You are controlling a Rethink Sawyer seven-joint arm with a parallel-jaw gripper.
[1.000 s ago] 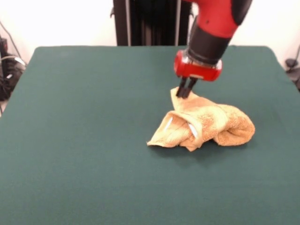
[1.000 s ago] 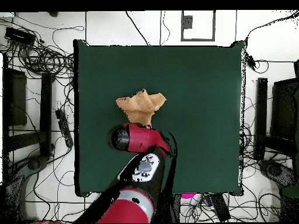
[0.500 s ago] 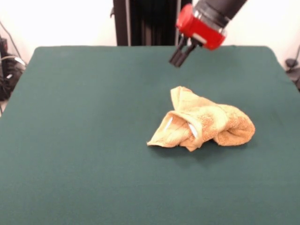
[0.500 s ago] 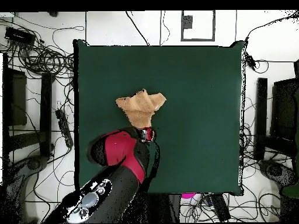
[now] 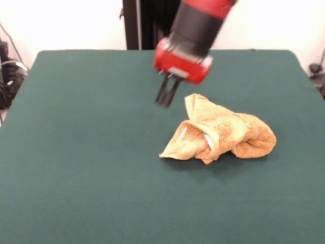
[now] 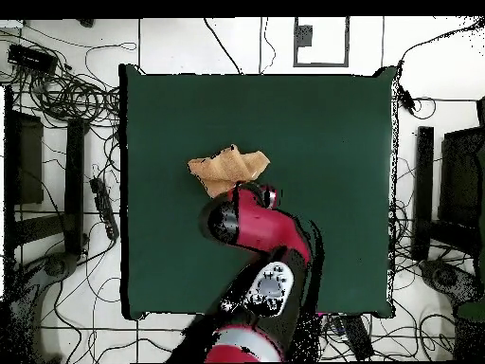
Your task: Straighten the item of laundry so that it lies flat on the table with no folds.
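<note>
The golden-orange towel (image 5: 223, 133) lies crumpled in a folded heap right of centre on the dark green table (image 5: 76, 152). White label strips show on its front folds. My gripper (image 5: 165, 99) hangs well above the table, to the left of the towel's far corner and apart from it. Its fingers are together and hold nothing. In the overhead view the towel (image 6: 225, 168) lies left of centre on the table (image 6: 322, 123), and the red wrist (image 6: 248, 216) covers its lower right edge and hides the fingers.
The black pedestal (image 5: 152, 23) stands behind the table's far edge. Cables and dark equipment (image 6: 57, 95) lie on the floor round the table. Bare green tabletop surrounds the towel on all sides.
My gripper left the towel's far corner, rose, then swung to the left and stayed raised above the table. The towel has kept its shape and place.
</note>
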